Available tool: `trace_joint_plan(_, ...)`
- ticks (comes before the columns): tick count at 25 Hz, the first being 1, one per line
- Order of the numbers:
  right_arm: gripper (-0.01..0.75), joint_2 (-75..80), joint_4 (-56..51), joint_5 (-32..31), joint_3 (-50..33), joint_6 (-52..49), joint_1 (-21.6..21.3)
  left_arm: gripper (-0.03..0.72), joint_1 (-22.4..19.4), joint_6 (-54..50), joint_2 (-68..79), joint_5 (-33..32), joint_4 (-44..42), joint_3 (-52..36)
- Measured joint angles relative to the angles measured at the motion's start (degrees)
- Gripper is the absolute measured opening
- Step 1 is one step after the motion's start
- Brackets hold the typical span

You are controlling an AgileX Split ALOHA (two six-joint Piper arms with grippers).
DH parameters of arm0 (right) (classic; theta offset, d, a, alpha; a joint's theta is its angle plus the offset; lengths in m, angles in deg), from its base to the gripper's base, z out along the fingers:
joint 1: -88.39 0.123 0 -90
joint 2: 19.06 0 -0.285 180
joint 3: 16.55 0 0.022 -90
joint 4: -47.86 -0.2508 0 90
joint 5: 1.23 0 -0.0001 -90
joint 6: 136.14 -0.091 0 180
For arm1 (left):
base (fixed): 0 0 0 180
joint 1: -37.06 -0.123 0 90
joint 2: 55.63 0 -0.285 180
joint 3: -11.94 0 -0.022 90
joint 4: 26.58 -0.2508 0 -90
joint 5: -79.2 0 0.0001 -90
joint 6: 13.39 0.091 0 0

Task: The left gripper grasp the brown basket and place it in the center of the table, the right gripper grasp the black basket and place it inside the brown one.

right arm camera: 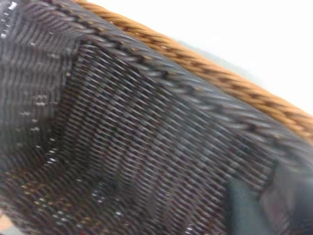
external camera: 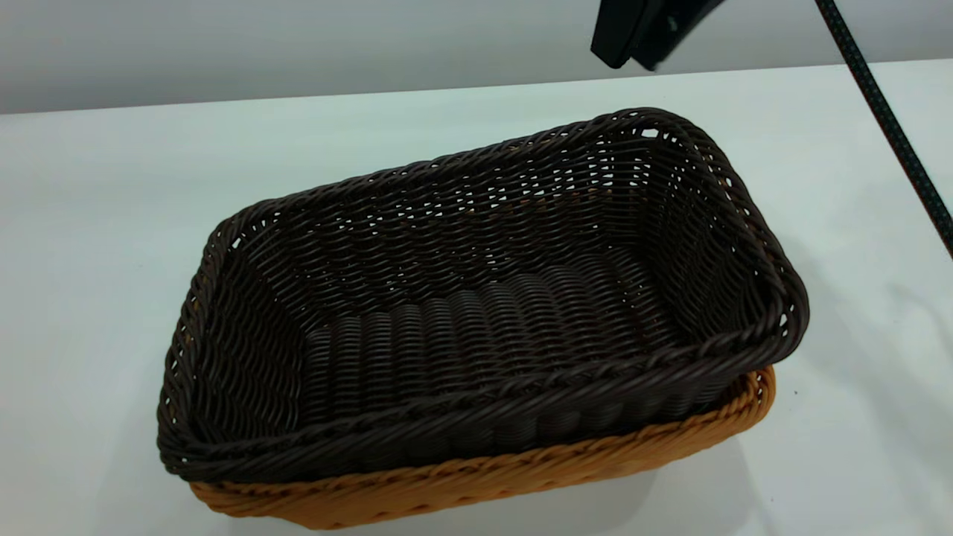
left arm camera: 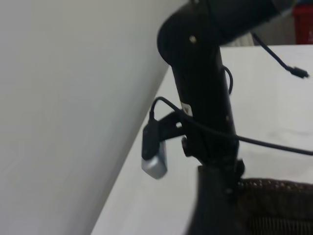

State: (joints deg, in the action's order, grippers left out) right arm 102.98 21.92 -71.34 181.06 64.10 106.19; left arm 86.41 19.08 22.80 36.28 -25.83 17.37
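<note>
The black basket [external camera: 484, 298] sits nested inside the brown basket [external camera: 476, 487], mid-table [external camera: 89, 223], and only the tan rim peeks out along the near side and at the right-hand corner. The stack's long axis runs from the near left up toward the far right, skewed a little against the table's back edge, and the dark basket rides slightly cocked, its right end overhanging the tan rim. Up at the top of the exterior view hangs the right gripper [external camera: 646, 33], above and beyond the far right corner of the stack, clear of the weave and touching nothing; from here I cannot tell how its fingers are set. So the baskets lie down and toward the camera from that gripper, and it's the nearer arm by my reckoning; the left gripper shows itself, blurred, in the left wrist view. The placing looks essentially done to me, perhaps a nudge short of square. No brand, no label, no writing readable anywhere.
</note>
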Motion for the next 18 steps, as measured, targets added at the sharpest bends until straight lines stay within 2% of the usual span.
trace_joint_plan(2, 0.056, -0.8, -0.8, 0.0, 0.0, 0.0, 0.0, 0.260, 0.0, -1.2, -0.1, -0.7, 0.1, 0.0)
trace_joint_plan(4, 0.018, -2.3, -0.9, 0.0, 0.0, 0.6, 0.0, 0.116, 0.0, -3.7, -0.2, -1.0, 0.1, 0.0)
trace_joint_plan(6, 0.005, -4.0, 0.1, 0.0, 0.0, 0.6, 0.0, 0.038, 0.0, -6.1, -0.2, -2.3, -0.1, 0.0)
trace_joint_plan(9, 0.001, -7.6, 1.1, 0.0, 0.0, 0.7, 0.0, 0.006, 0.0, -10.2, -0.2, -4.6, -2.8, 0.0)
trace_joint_plan(18, 0.001, -24.5, -0.2, 0.2, -0.2, 0.4, 0.0, -0.001, 0.0, -20.5, -5.9, -10.6, -11.8, -1.3)
